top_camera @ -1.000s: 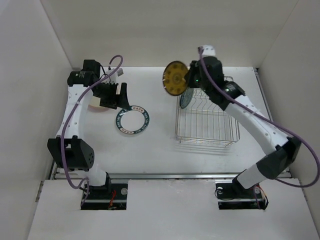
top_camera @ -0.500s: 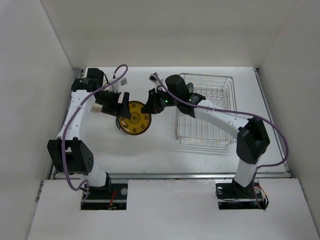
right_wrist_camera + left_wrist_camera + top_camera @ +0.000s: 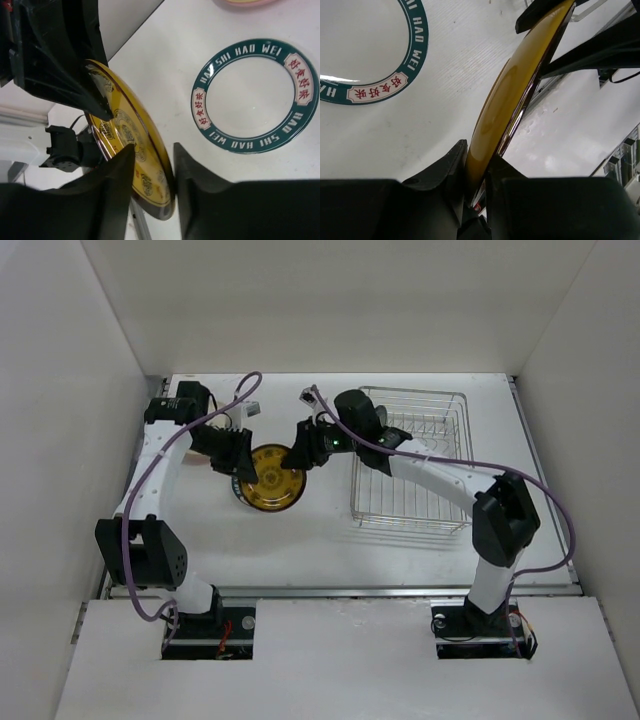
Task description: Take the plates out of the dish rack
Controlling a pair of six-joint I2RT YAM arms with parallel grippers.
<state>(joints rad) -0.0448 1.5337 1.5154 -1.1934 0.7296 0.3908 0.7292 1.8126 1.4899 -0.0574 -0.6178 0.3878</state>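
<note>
An orange-yellow plate hangs tilted on edge over the table, left of the dish rack. My left gripper is shut on its left rim; in the left wrist view both fingers pinch the plate. My right gripper stands open at the opposite rim, and in the right wrist view its jaws straddle the plate loosely. A white plate with a teal rim lies flat on the table below, mostly hidden in the top view.
The edge of a pink plate shows beyond the teal-rimmed one. The right arm reaches across the rack's left side. White walls close in the table at the back and on both sides.
The right arm brought the yellow plate from above the rack down and left, over the teal-rimmed plate. The left gripper shut on its rim and the right jaws opened.
</note>
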